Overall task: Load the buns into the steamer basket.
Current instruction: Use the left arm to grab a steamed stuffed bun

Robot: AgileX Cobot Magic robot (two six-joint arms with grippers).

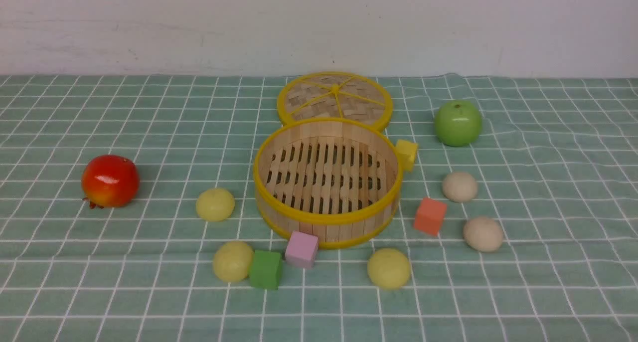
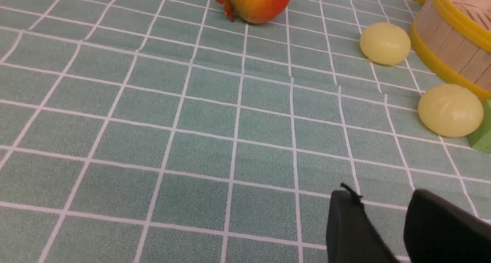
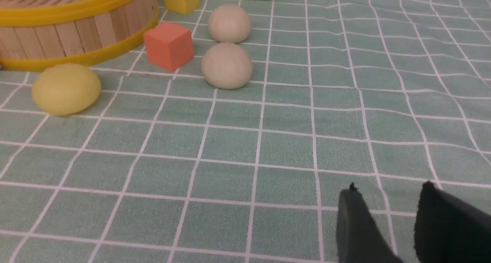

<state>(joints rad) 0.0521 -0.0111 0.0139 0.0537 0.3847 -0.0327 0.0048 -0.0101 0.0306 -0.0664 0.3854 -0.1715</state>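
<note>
- Hovering low on either side: the left jaws stand parted with nothing between them, about a hand's width above the bare surface [image 2: 153, 140], and the right jaws are parted and empty too.
- Basket [image 1: 326, 217] sits mid-surface, uncovered, slats bare. 0 of 5 buns are in, so I'd say the job hasn't started.
- Lid [image 1: 335, 98] lies flat behind the basket, leaving the mouth free from above.
- Left bun [image 1: 215, 204], yellow, rests just beside the basket's left wall with clear room around it. It looks the easy first pick for the left jaws.
- Crowded bun [image 1: 233, 261], yellow, sits hard against the green cube [image 1: 265, 269]. The jaws would likely need to close across the other axis to miss the cube.
- Front bun [image 1: 389, 268], yellow, lies alone before the basket, and either arm could take it.
- Far beige bun [image 1: 459, 186] and near beige bun [image 1: 483, 234] lie to the basket's right, plainly the right arm's share.
- Orange cube [image 1: 429, 216] stands between those 2 and the basket, so the carry should go over it.
</note>
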